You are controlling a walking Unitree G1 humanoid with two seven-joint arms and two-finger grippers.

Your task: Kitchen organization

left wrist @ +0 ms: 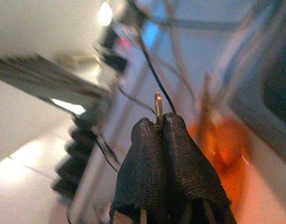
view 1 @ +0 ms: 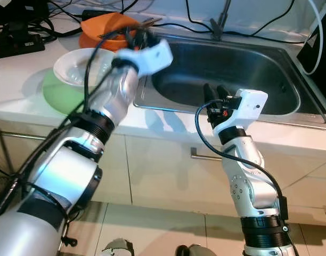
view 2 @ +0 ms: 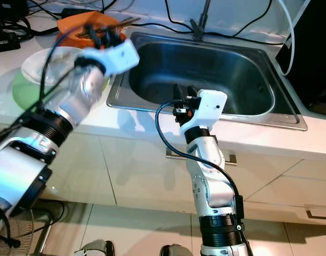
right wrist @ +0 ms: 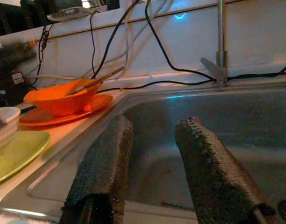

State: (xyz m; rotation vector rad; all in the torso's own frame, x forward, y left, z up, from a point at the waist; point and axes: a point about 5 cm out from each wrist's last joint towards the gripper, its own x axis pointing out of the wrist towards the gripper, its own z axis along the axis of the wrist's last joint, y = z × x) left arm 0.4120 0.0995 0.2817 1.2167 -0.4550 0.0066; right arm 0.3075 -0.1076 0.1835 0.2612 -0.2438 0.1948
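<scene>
As I look down over the kitchen worktop (view 1: 24, 101) from left to right, I first see a green plate (view 1: 59, 96) with a white bowl (view 1: 78, 66) resting on it. Just behind them sits an orange bowl (right wrist: 63, 100) on an orange plate (right wrist: 63, 114), with what look like chopsticks (right wrist: 98, 79) lying tilted in the bowl.

My left hand (left wrist: 158, 128) is raised over the orange bowl, near the sink's back left corner. Its fingers (left wrist: 145, 154) are pressed together on a thin, pale stick (left wrist: 158, 105), which I take to be a chopstick. This view is blurred, so I cannot be sure.

To the right lies the steel sink (view 1: 232, 69), with the tap (right wrist: 220, 42) at its back wall. My right hand (view 1: 215, 96) hovers at the sink's front rim, fingers (right wrist: 103, 163) spread apart and holding nothing.

I judge the step in hand to be moving the stick away from the bowl. To do it well, I would keep the pinch firm, lift straight up so the tip clears the bowl's rim and the trailing cables (view 1: 56, 26), and move slowly, since so thin a thing could twist or slip.
</scene>
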